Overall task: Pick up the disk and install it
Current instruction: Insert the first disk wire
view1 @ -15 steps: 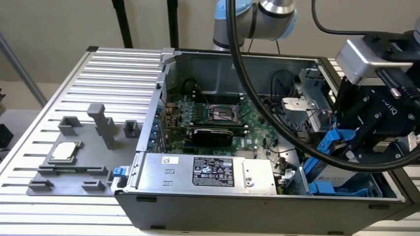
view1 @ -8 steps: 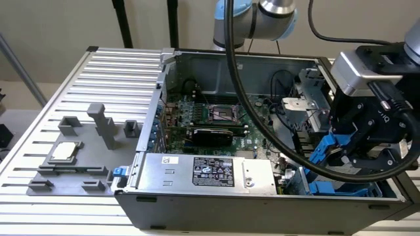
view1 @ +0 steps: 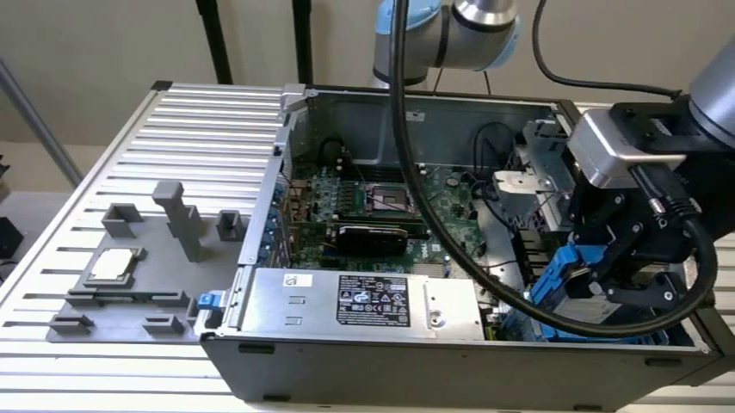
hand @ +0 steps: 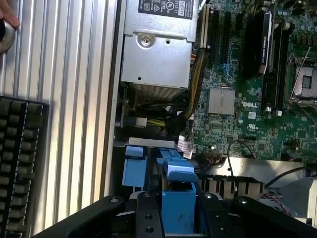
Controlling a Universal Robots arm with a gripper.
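The disk point(view1: 571, 274) stands on edge in its bright blue carrier at the exterior view's right end of the open computer case point(view1: 460, 353), low in the drive bay area. My gripper point(view1: 600, 291) reaches down over it from the right. In the wrist view the blue carrier of the disk point(hand: 177, 196) sits squeezed between my black fingers point(hand: 148, 215), so my gripper point(hand: 178, 218) is shut on it. Most of the metal body is hidden behind the carrier and the fingers. Beside it, a second blue plastic piece point(hand: 133, 166) sits in the bay.
A silver power supply point(view1: 356, 301) with a black label lies along the case's near wall, next to the bay. The green motherboard point(view1: 379, 206) fills the case floor. A thick black cable point(view1: 402, 129) hangs across the case. A grey fixture point(view1: 126, 275) holds a small silver chip point(view1: 115, 262). A keyboard point(hand: 20, 163) lies outside.
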